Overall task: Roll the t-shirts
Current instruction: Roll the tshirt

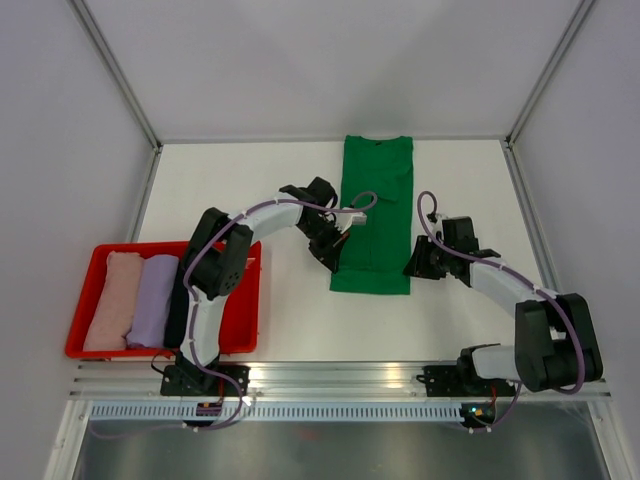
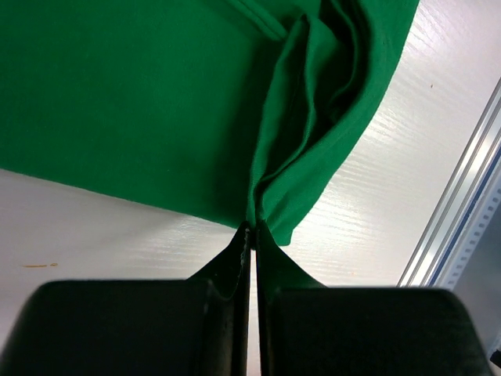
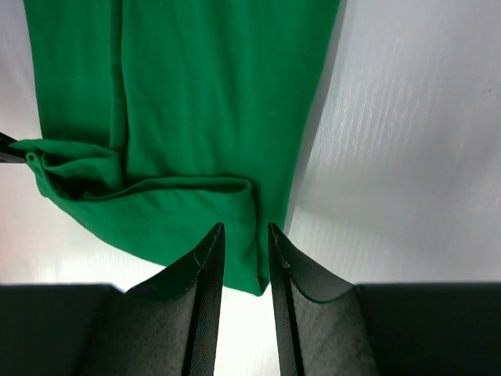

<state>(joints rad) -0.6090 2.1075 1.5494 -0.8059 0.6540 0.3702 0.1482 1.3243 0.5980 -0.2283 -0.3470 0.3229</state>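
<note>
Overhead view looking down; wrist views close, sharing green t-shirt (image 1: 377, 200)

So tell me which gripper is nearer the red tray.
Left. The left gripper pinches a near corner of the green t-shirt, right of the red tray; the right gripper sits at the shirt's opposite edge, farther off.

White arms (image 1: 203, 325), black joints (image 1: 226, 264) — purple cables (image 1: 421, 207)

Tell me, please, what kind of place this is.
Probably a robot lab cell: a white table boxed by plain panels, a left arm and a right arm bolted at its near edge, a green shirt laid out, rolled shirts in a tray.
</note>
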